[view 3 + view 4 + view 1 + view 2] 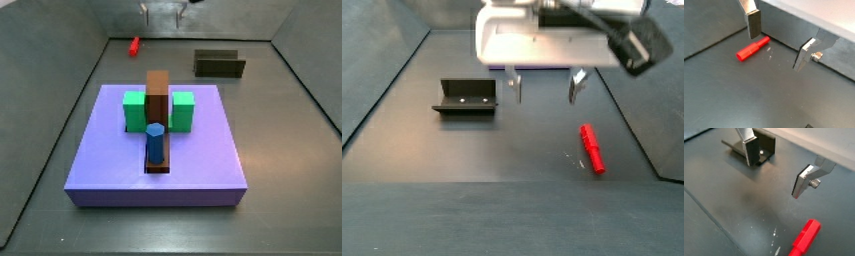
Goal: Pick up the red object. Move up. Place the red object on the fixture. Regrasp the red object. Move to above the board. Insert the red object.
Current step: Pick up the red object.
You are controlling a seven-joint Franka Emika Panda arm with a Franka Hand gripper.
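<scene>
In a side view the gripper [166,12] is cut off above the board [158,160]; its fingers are blurred there.

In a wrist view the fixture [759,150] is partly hidden behind 1 finger [751,152].

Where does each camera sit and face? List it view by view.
Wrist view: on the arm, looking down past the open end effector at the peg.
Wrist view: same mount, showing fingers, fixture, peg.
Side view: behind the board, facing the far end effector.
Side view: opposite, facing the hovering end effector.
All share the peg.

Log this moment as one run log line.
phase: pre-grasp | gripper: open, empty, hovering between fixture and peg | red object: lying on floor, untouched | fixture: empty | board: holding other parts
</scene>
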